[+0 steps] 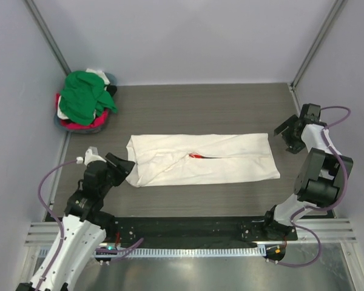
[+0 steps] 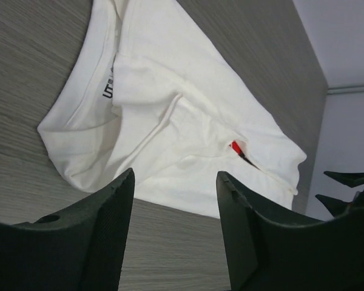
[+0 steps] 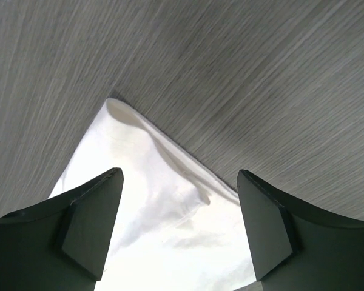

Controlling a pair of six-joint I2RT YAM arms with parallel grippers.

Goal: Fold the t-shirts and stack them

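At the middle of the table (image 1: 200, 103), the cream-white t-shirt (image 1: 200, 160) is folded into a long band between left gripper (image 2: 176, 179) and right gripper (image 3: 179, 176) (both parted, empty); a crosswise fold, with one end gripped, is judged next.

small dark neck print (image 2: 108, 91) inside the collar (image 2: 88, 66) of the cream-white t-shirt (image 2: 188, 115), only a leading "UT" made out, remainder cut off by a fold, red print sliver (image 2: 236, 147) seen mid-shirt, no letters legible on it
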